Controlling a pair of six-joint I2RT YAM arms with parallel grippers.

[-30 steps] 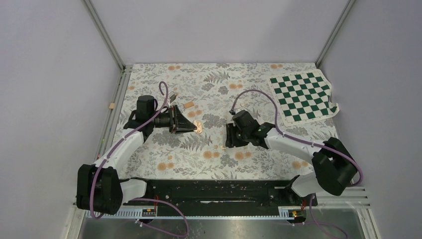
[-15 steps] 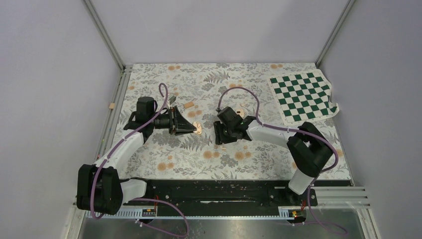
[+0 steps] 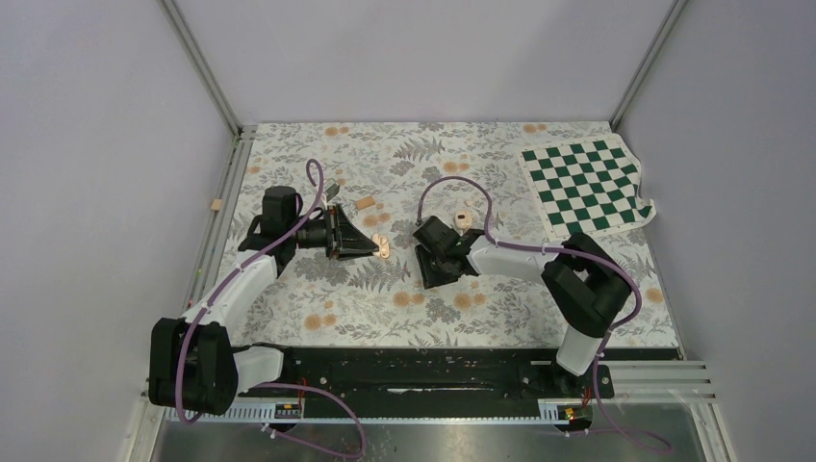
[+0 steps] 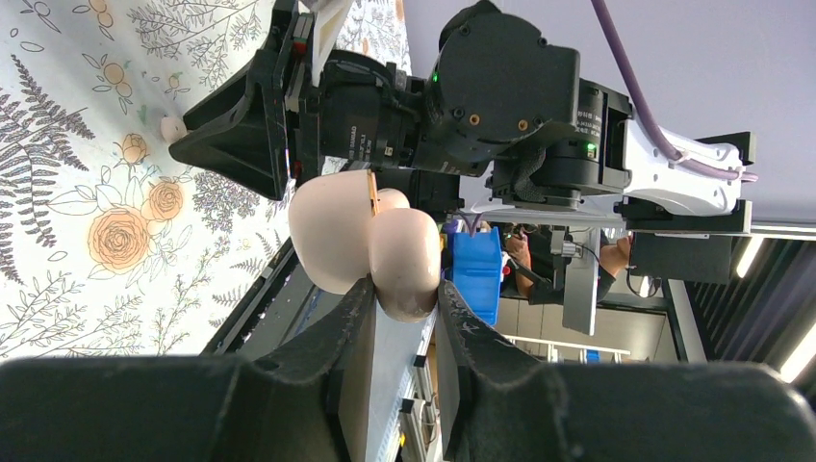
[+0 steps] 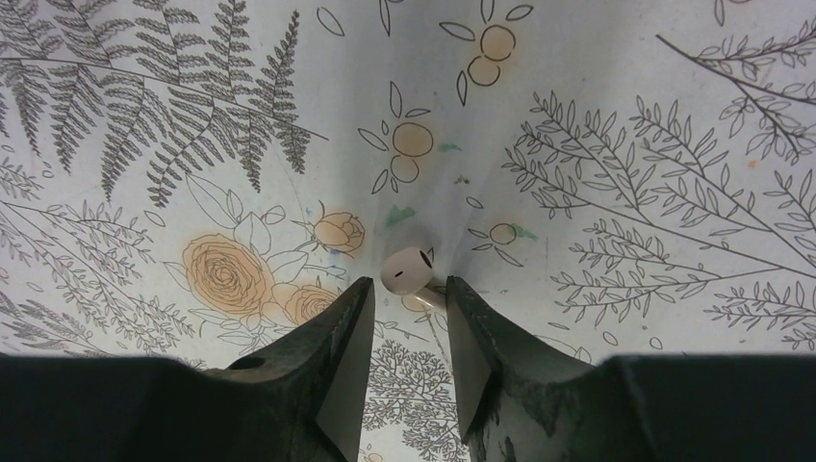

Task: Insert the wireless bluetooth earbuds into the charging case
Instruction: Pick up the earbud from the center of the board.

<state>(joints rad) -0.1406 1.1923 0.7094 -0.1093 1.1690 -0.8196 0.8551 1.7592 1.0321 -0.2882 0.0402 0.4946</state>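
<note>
Our left claw (image 4: 400, 292) is clamped shut on the open charging case (image 4: 337, 231). Just right of the case, our right claw (image 5: 409, 283) stands parted around an earbud (image 5: 405, 269), which lies on the table (image 5: 625, 115).

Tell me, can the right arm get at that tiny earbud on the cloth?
Probably yes. The earbud lies bare just ahead of the right gripper, whose jaws stand apart on either side of it, nothing in between.
</note>
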